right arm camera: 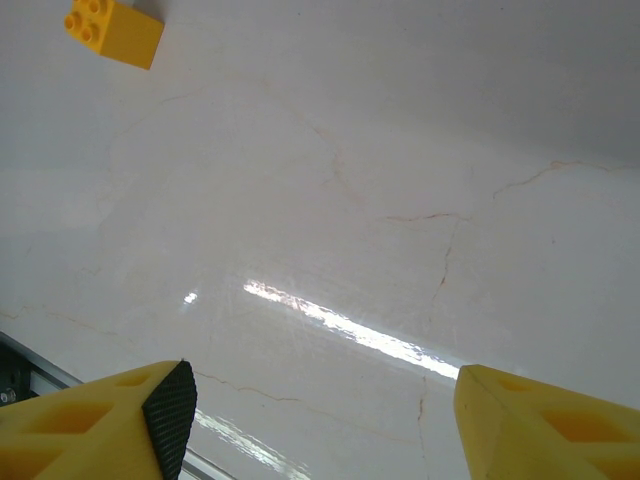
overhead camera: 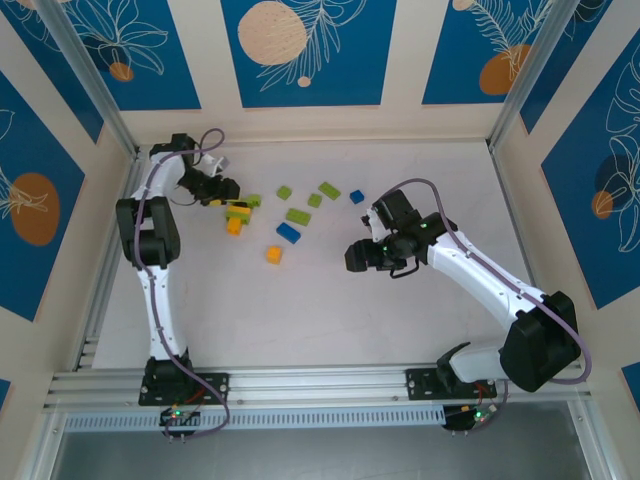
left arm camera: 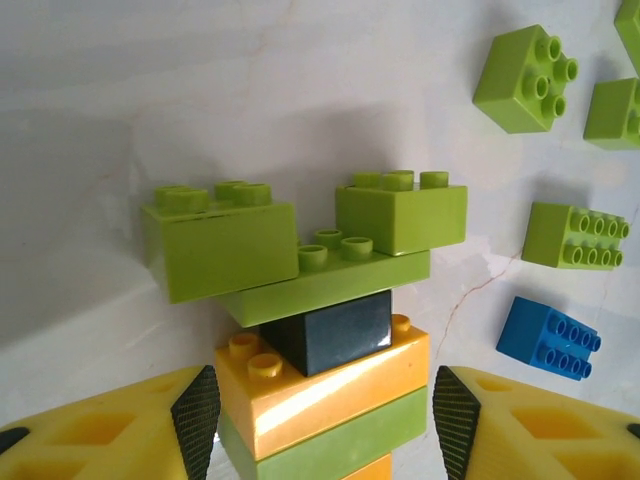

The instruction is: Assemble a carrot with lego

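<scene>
The lego carrot (left arm camera: 330,300) lies on the white table: orange and lime green layers, a black brick, then a flat lime green piece with two lime green bricks on its end. My left gripper (left arm camera: 325,420) straddles its orange and green lower part, and both black pads (left arm camera: 197,415) stand just off its sides, open. From above, the left gripper (overhead camera: 225,190) is at the far left, next to the carrot (overhead camera: 238,212). My right gripper (overhead camera: 355,255) hovers open over bare table at mid-right. A loose orange brick (right arm camera: 113,30) lies well ahead of the right gripper (right arm camera: 320,420).
Loose bricks lie right of the assembly: lime green ones (overhead camera: 284,192) (overhead camera: 329,190) (overhead camera: 298,216), blue ones (overhead camera: 357,196) (overhead camera: 288,232) and an orange one (overhead camera: 274,254). In the left wrist view, green bricks (left arm camera: 525,78) (left arm camera: 575,235) and a blue one (left arm camera: 548,337) lie close by.
</scene>
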Tool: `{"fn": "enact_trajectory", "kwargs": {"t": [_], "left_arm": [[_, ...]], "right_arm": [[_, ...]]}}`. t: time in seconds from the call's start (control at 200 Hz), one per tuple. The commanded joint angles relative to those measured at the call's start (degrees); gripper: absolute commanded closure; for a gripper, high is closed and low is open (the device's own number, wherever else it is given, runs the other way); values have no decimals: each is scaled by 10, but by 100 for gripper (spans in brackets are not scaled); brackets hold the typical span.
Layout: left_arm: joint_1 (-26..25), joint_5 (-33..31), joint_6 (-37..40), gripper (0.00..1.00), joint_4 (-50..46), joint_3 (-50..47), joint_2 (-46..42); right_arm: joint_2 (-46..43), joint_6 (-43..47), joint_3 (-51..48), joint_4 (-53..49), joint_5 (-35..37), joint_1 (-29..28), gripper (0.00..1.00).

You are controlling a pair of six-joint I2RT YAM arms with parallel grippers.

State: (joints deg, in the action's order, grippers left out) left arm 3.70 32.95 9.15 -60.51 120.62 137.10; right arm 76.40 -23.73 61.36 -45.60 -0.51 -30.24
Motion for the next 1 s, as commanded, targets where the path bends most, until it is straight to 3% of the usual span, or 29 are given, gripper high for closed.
{"fn": "enact_trajectory", "kwargs": {"t": [0.0,0.215,0.405,0.565,0.795,0.9,0.995], "left_arm": [[19,-7,-5,39,-9,-21,-30],[21,-18,-43,39,74,-131,-178],[21,-15,-120,33,227,-320,-378],[18,4,-181,1,345,-488,-537],[14,-36,-278,1,463,-651,-693],[13,-91,-283,0,462,-674,-728],[13,-99,-281,0,467,-682,-737]], "right_arm": [[13,2,16,-3,-28,1,30],[85,11,78,-9,-17,-27,29],[199,116,186,-6,-19,-75,30],[268,258,252,12,-7,-115,26],[389,314,382,-24,-23,-131,24],[446,328,442,-46,-12,-146,24],[494,337,497,-67,0,-154,24]]}}
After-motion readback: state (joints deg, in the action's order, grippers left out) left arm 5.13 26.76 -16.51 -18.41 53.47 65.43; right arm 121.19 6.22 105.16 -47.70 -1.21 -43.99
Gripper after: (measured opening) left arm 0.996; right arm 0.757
